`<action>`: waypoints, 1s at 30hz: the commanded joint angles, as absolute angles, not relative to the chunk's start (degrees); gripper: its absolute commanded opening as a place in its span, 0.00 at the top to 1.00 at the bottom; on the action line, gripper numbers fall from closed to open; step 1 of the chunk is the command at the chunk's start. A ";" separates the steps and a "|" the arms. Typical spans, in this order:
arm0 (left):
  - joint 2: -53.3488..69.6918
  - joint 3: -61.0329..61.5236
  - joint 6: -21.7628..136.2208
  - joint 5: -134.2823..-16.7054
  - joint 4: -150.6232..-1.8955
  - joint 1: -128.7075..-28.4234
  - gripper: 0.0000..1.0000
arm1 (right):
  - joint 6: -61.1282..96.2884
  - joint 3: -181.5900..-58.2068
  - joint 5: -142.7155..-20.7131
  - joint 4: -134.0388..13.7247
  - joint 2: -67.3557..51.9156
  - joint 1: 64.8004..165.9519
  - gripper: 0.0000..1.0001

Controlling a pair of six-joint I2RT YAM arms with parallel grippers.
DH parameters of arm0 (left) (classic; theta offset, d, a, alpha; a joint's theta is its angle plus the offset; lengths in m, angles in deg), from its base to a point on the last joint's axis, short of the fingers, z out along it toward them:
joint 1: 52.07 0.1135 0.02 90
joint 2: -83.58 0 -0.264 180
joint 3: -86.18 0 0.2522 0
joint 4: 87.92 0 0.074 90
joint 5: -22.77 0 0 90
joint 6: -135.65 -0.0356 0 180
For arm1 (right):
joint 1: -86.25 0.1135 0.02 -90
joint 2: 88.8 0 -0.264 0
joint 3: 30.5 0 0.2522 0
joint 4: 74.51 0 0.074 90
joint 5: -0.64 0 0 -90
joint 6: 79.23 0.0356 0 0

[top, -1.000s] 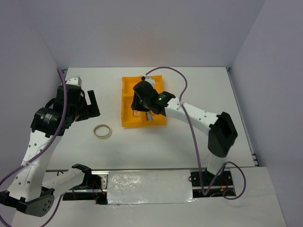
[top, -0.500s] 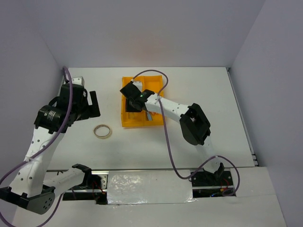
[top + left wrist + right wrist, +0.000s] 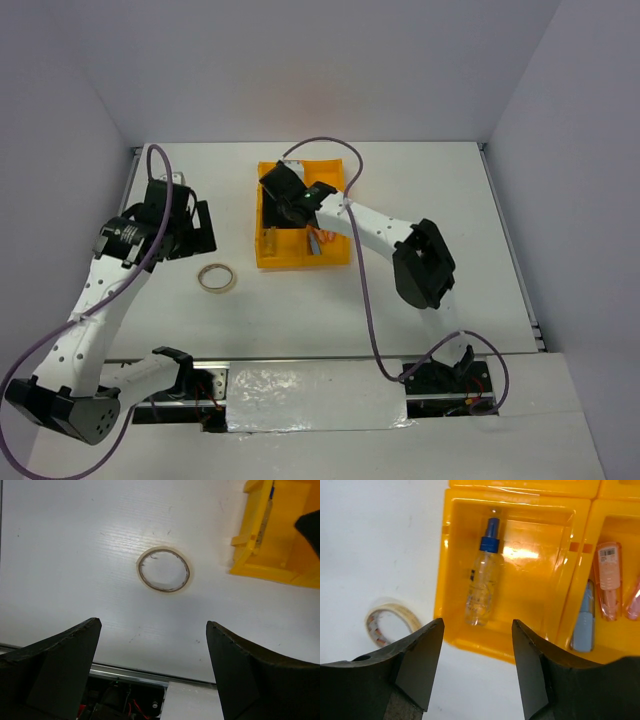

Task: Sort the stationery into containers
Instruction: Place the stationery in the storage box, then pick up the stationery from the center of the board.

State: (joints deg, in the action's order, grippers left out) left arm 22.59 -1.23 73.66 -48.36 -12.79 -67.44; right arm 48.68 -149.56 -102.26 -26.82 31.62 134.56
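The orange-yellow tray (image 3: 290, 262) sits mid-table. In the right wrist view the clear bottle with blue cap (image 3: 485, 587) lies in the tray's (image 3: 451, 630) left compartment. Two pink sticks (image 3: 608, 577) and a light-blue stick (image 3: 584, 625) lie in the compartment to its right. The beige tape ring (image 3: 216, 278) lies flat on the table left of the tray and also shows in the left wrist view (image 3: 164, 570). My right gripper (image 3: 477, 630) is open and empty above the tray (image 3: 283, 200). My left gripper (image 3: 152, 630) is open, held above the ring (image 3: 197, 232). The small round roll is in view.
White walls close the table on the left, back and right. The metal rail and arm bases (image 3: 300, 385) run along the near edge. The right arm's purple cable (image 3: 352, 190) loops over the tray's far side. The tray corner shows in the left wrist view (image 3: 260, 555).
My right gripper has moved down over the tray, and its elbow has swung left. My left gripper has moved down toward the tape ring. The ring has not moved.
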 commanded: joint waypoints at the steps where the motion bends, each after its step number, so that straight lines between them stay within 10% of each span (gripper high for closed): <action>1: 21.71 0.51 77.98 -46.41 -13.16 -66.74 0.01 | 45.84 -148.51 -101.75 -30.43 21.17 134.15 0.36; 17: 13.01 21.08 97.84 -50.80 -28.62 -63.05 0.22 | 35.11 -122.05 -96.56 -24.55 -24.35 132.92 0.36; 30: 4.75 27.58 106.29 -48.16 -36.36 -60.15 0.40 | 30.37 -125.65 -96.30 -15.41 -31.93 131.43 0.36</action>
State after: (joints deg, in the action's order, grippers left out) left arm 5.60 27.12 102.95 -49.52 -34.19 -60.58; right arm 33.25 -122.04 -96.95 -18.60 -30.85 131.88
